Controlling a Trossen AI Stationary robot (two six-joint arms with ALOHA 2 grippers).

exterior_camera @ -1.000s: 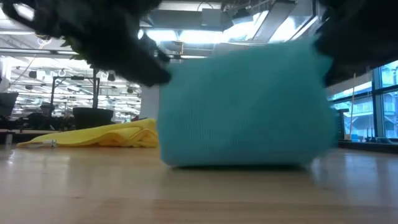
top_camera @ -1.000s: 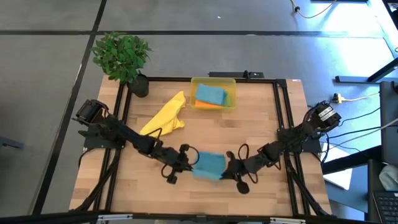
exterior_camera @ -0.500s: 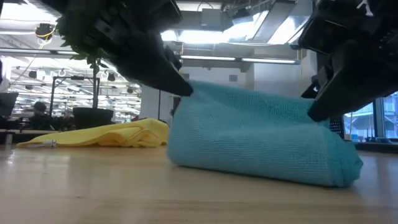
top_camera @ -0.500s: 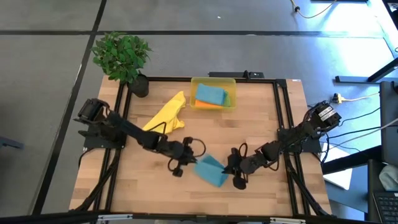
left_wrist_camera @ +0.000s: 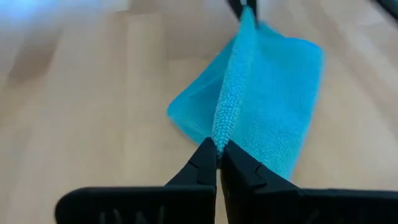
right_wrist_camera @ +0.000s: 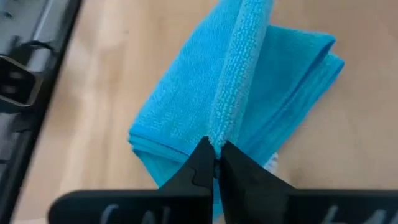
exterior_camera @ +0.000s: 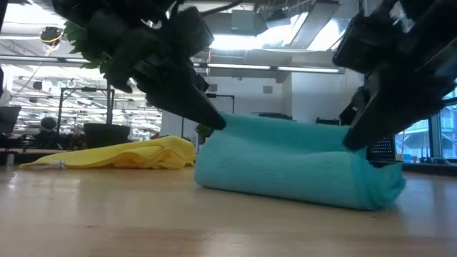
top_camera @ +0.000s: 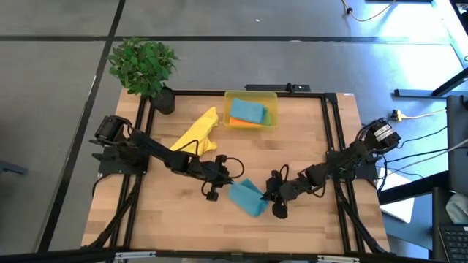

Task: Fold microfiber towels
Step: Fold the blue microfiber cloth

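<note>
Yellow towel (top_camera: 196, 135) is lying unfolded, left of the yellow bin (top_camera: 251, 96) and near it. In front of the bin, well apart from it, the teal towel (top_camera: 247, 197) is being held at two ends of its top fold: left gripper (top_camera: 227, 181) is clenched on one end, right gripper (top_camera: 267, 196) clenched on the other. The cloth is resting on the wooden table (top_camera: 307, 139), already doubled over. Judgement: the final fold is being laid down. Next move calls for lowering the pinched edge flat, aligned with the layer beneath, then both grips being released.
</note>
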